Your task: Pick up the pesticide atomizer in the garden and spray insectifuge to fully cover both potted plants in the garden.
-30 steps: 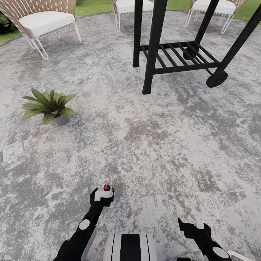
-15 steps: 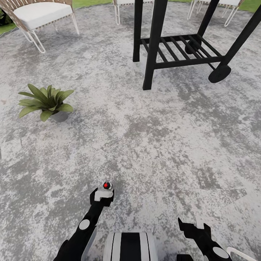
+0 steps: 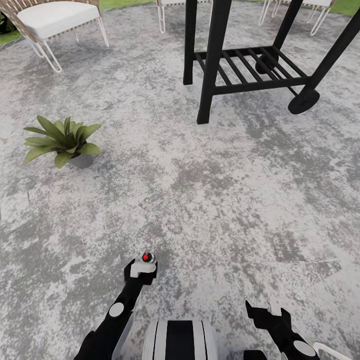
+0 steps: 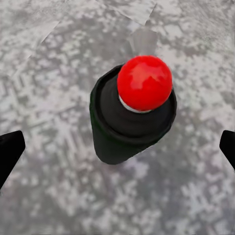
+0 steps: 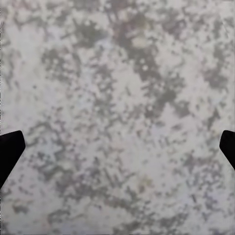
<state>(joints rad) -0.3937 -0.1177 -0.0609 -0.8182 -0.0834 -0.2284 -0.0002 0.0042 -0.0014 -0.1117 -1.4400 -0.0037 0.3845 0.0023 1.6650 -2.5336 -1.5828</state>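
The atomizer stands below the open left gripper, the right gripper is spread empty, and the potted plant, well apart, is judged unsprayed.

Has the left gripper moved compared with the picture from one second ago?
No. The left gripper, open above the spray bottle, sits the same against the robot's trunk. The plant and paving shifted because the camera moved.
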